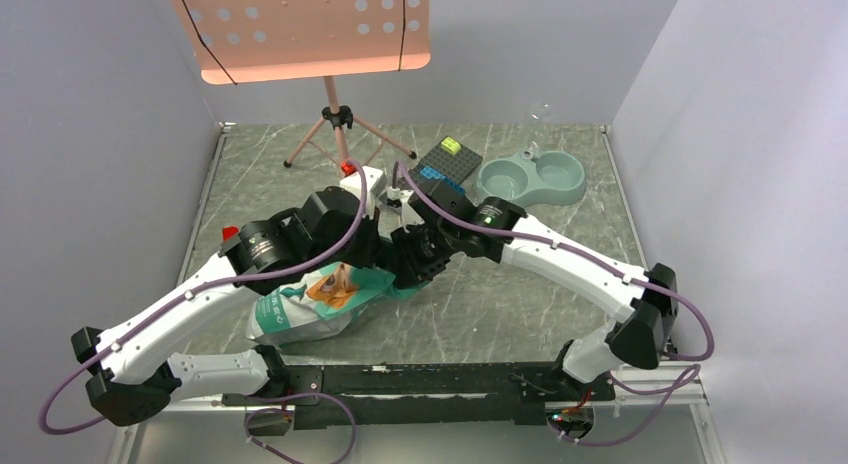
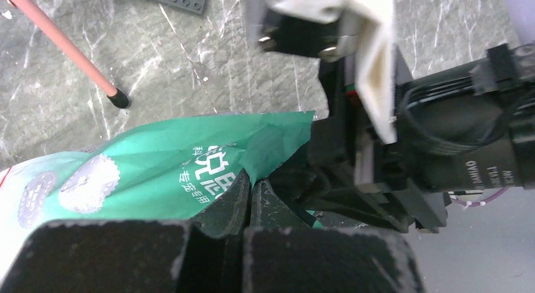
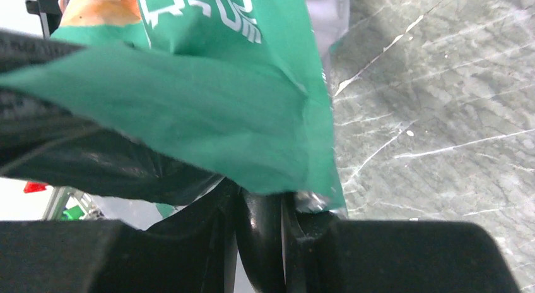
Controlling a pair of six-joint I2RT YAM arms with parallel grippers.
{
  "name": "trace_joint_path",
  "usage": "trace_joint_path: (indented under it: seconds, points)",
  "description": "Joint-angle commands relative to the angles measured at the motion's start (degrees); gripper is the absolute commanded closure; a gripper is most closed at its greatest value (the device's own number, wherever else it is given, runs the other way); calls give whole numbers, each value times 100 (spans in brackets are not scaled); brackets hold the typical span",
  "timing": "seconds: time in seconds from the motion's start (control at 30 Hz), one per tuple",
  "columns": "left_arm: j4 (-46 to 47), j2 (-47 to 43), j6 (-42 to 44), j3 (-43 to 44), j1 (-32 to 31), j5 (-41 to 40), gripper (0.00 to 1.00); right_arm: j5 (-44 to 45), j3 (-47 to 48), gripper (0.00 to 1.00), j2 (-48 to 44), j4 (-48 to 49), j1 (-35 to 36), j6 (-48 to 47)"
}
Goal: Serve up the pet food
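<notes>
My left gripper [image 2: 247, 201] and right gripper [image 3: 262, 225] clamp the teal-green plastic bag [image 1: 300, 314] by its edge; pale blue-grey double bowl [image 1: 531, 174] empty, nothing served.

Left arm [image 1: 190, 304] and right arm [image 1: 580, 264] reach forward and inward from their bases, with the wrists turned toward each other. Left gripper [image 2: 249, 191]: jaws pressed together on the edge of a bag [image 2: 164, 157]. Right gripper [image 3: 260, 201]: jaws narrowly parted, pinching the same bag. The two grippers sit just beside each other.
</notes>
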Motion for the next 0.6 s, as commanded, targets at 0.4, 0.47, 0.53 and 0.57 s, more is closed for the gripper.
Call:
trace_joint_path:
  seconds: [0.4,0.47,0.53,0.57]
  points:
    - [459,-657,-610,457,-100,-157,100,392,-1137,100,-53,4732,373,-558]
    - [190,-693,-620,595,-96,-421,100,164,-1258,100,-266,4904,369,-549]
    - [85,-796,-636,621,-96,-685,100,-29,-1382,100,-406,5087,365,-525]
    - [56,-862,-648,622,-96,-798,100,-87,-1432,100,-491,5105,366,-493]
